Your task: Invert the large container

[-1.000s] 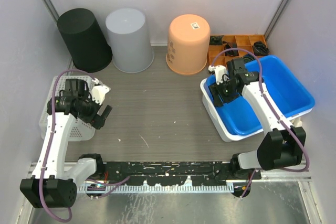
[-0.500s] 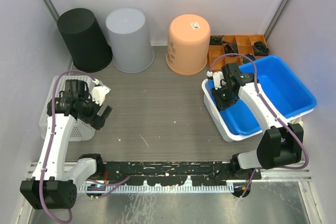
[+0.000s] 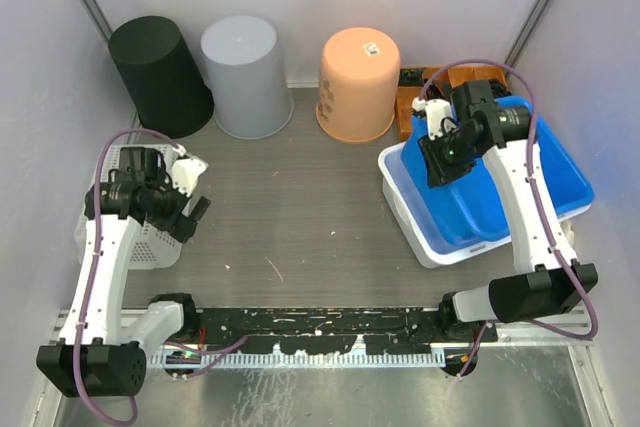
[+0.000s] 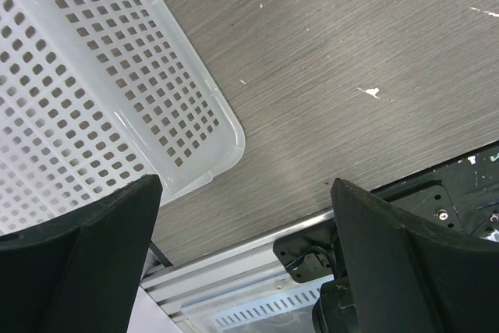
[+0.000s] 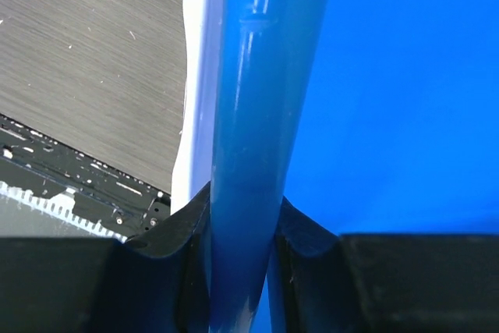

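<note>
1. The blue bin (image 3: 530,182), taken to be the large container, was seen at the right of the table (image 3: 300,197), nested in a white bin (image 3: 425,237) with its open side up, so it was not yet turned over
2. The right gripper (image 3: 447,159) was clenched on the blue bin's far-left rim; in the wrist view that rim was seen pinched between both fingers (image 5: 168,239), with the white bin's edge just beside it on the left
3. The left gripper (image 3: 192,215) was held released over the near corner of a basket (image 3: 140,247) at the left, well apart from the blue bin; nothing was seen between its fingers (image 4: 86,247)
4. The step in hand was judged to be the raising of the gripped rim, so that the blue bin could be tipped out of the white one
5. The next move was judged to call for a firm pinch while the rim was carried up and over toward the right, with the white bin left behind
6. A small white sticker (image 3: 372,48) was seen on the upturned orange bucket (image 3: 355,92) at the far side; its writing was too small to be read, and no other brand or label was made out
</note>
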Controlling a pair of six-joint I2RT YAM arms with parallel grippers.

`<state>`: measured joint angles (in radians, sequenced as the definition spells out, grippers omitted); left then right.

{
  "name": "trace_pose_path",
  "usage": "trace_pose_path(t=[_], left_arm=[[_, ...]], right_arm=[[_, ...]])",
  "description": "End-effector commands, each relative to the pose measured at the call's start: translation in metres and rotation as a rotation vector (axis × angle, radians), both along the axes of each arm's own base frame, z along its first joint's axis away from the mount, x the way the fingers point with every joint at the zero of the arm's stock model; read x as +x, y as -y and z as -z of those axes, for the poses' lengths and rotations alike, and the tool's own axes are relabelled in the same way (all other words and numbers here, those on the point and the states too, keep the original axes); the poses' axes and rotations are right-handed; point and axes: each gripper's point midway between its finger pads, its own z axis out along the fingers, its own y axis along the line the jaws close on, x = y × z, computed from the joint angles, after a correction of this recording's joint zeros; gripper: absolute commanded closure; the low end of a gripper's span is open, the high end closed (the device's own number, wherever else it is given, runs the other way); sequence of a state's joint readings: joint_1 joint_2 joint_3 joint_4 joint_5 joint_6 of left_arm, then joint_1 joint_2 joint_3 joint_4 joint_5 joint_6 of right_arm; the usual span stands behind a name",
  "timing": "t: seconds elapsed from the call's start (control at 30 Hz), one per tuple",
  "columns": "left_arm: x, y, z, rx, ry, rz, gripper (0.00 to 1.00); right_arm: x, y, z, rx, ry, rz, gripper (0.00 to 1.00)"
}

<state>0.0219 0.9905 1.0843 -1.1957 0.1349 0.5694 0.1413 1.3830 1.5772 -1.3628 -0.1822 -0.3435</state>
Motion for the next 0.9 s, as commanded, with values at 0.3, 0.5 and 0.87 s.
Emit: trace_pose_path(t=[0.3,0.5,0.87], left_arm=[[0.025,0.001,-0.054,-0.023,0.120,-0.025,0.44],[0.031,-0.001,-0.069,-0.013,0.155,-0.029,0.68],[0.047,-0.025,-0.112,0.084,0.358,-0.134,0.68]], right_arm=[[0.026,0.025,-0.162,-0.068,0.491,0.019,0.99],[0.018,0.014,-0.213,0.015,0.653,0.002,0.99],[-0.048,-0.080,-0.277,0.486,0.755,-0.430,0.99]])
